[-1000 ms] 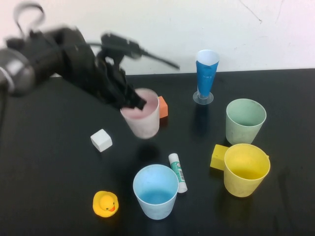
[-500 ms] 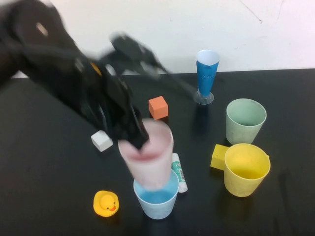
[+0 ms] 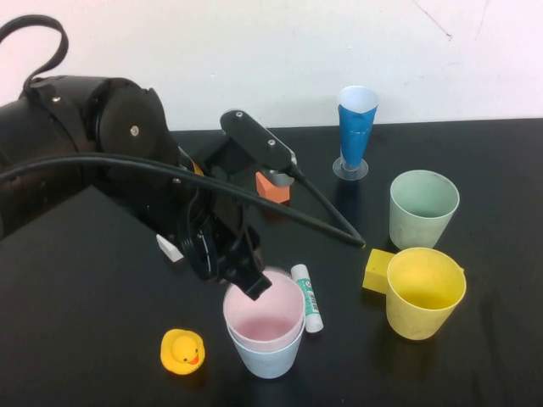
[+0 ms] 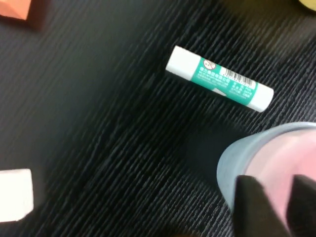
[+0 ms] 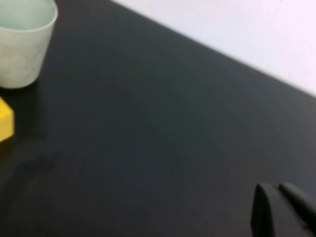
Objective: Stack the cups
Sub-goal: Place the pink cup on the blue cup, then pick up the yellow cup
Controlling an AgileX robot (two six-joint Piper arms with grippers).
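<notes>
Beside the nested pink cup (image 3: 264, 315): glue stick (image 3: 307, 297), duck (image 3: 182, 351); left gripper (image 3: 251, 284) has just released its rim.

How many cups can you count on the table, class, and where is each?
4, not counting the blue goblet. The pink cup, just released by the left hand, sits nested in the blue cup at front centre; green cup and yellow cup stand right.

A yellow duck (image 3: 182, 351), glue stick (image 3: 307, 297), yellow block (image 3: 377, 270) and orange cube (image 3: 273, 187) dot the black table (image 3: 85, 322).
</notes>
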